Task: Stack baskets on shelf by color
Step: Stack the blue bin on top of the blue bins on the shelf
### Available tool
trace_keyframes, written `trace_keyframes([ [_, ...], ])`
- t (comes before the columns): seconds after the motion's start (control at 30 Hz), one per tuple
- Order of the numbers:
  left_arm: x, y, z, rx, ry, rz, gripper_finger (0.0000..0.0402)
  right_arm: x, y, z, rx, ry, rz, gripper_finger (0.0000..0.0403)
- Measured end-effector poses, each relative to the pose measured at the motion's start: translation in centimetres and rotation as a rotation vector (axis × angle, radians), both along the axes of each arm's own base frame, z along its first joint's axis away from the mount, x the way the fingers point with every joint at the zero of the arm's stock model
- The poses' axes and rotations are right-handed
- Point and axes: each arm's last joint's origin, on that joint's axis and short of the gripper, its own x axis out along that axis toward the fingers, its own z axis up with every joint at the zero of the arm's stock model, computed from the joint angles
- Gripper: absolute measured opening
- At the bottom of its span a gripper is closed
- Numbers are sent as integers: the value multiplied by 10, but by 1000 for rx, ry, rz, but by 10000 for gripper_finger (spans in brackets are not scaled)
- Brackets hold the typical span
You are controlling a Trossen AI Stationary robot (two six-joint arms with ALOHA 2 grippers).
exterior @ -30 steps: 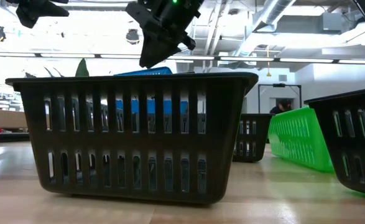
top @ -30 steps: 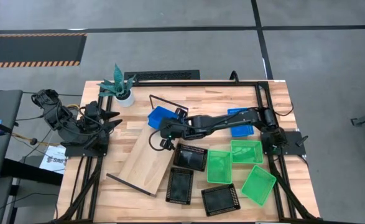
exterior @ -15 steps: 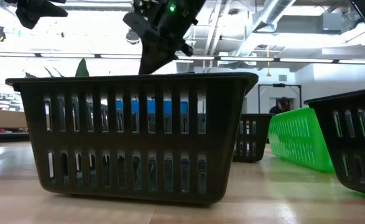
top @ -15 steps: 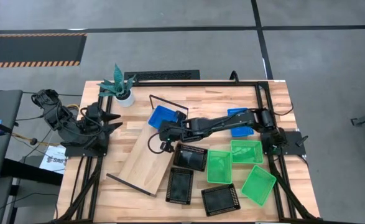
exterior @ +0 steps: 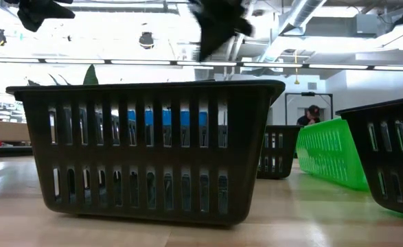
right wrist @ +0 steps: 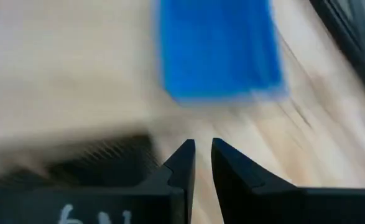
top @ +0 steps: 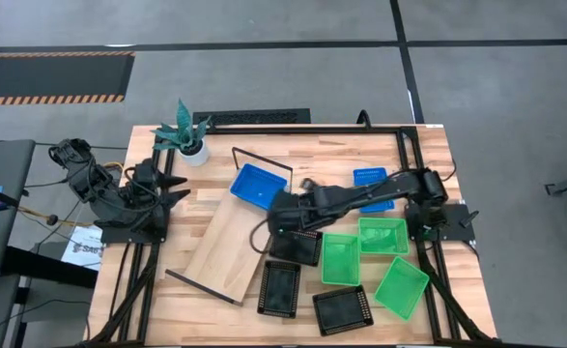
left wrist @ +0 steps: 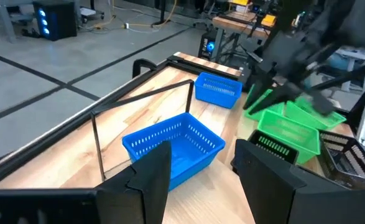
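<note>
Right gripper (top: 281,224) hangs just past the shelf's long edge, above the nearest black basket (top: 296,245), empty, fingers (right wrist: 183,163) pinched to a thin slit, holding nothing. Left gripper (top: 175,187) waits at the table's left side, fingers apart.

Near to far in the high view: three black baskets (top: 280,288), three green baskets (top: 340,258), then the shelf (top: 233,237), a light-wood plank with a thin black wire frame, lying diagonally. One blue basket (top: 257,186) sits on its far end; a second blue one (top: 370,184) lies beyond the right arm.

Risk, as I judge it: fingers this narrow can't straddle a basket wall, so a descent may shove the light black tray instead. Smooth plastic on smooth wood slides easily. Slotted sides could snag a fingertip. Baskets are shallow, rectangular, perforated, glossy.
</note>
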Motion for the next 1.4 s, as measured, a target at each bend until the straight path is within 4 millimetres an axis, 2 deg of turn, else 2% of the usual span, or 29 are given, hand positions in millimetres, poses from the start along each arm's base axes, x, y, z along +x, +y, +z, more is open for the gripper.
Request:
trace_keyframes([
  [0.13,0,0,0,12,-3,12,169,-29,-7,-8,-62,237,-175,102],
  [0.27,0,1,0,16,0,12,169,-50,-19,-36,-125,393,-336,152],
  [0.47,-2,2,-3,45,32,11,169,-91,-44,-68,-54,366,-524,237],
  [0.6,-2,2,-4,43,42,5,169,-120,-56,-81,33,282,-628,259],
  [0.73,-2,2,-5,39,48,4,169,-141,-63,-95,132,195,-659,260],
  [0.87,-2,2,-5,39,47,5,169,-157,-68,-105,150,178,-696,260],
  [1.03,-2,2,-5,40,44,10,169,-163,-75,-117,158,188,-708,260],
  [1.13,-2,2,-5,40,44,10,169,-159,-77,-125,162,186,-699,251],
  [1.27,-2,2,-5,40,44,10,169,-155,-83,-132,167,193,-721,199],
  [1.4,-2,2,-5,41,45,10,169,-154,-86,-136,167,198,-735,106],
])
